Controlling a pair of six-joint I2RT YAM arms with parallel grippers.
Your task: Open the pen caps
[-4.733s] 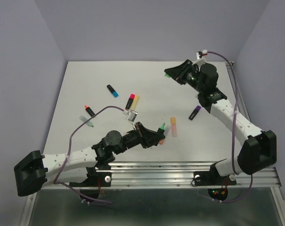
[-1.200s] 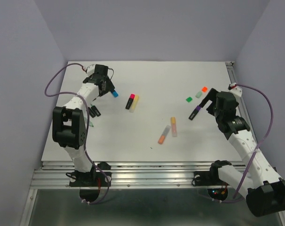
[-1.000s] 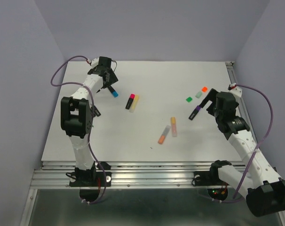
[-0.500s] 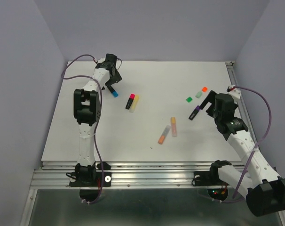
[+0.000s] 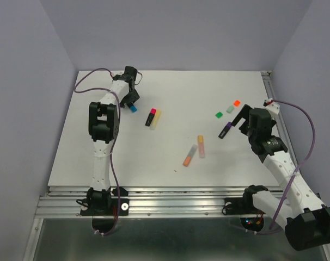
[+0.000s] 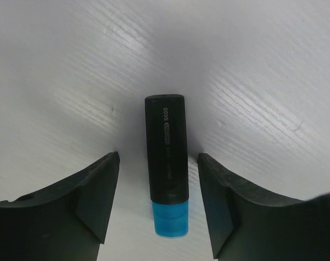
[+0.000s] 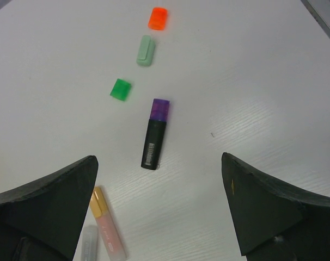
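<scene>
Blue cap (image 6: 170,220) btwn L claw (image 6: 157,157) jaws

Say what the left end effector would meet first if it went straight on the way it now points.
Most likely the black pen, blue cap on, lying between the open fingers of the left end effector. The fingers would probably pass beside it and touch the table; depth unclear.

White table (image 5: 154,163) enclosed by lavender walls (image 5: 176,32) at left, back and right; aluminium rail (image 5: 181,196) along the near edge. Black pen body (image 6: 165,147) lying flat far left, another (image 7: 153,144) at right. Two pastel bodies (image 5: 201,151) mid-table, side by side.
</scene>
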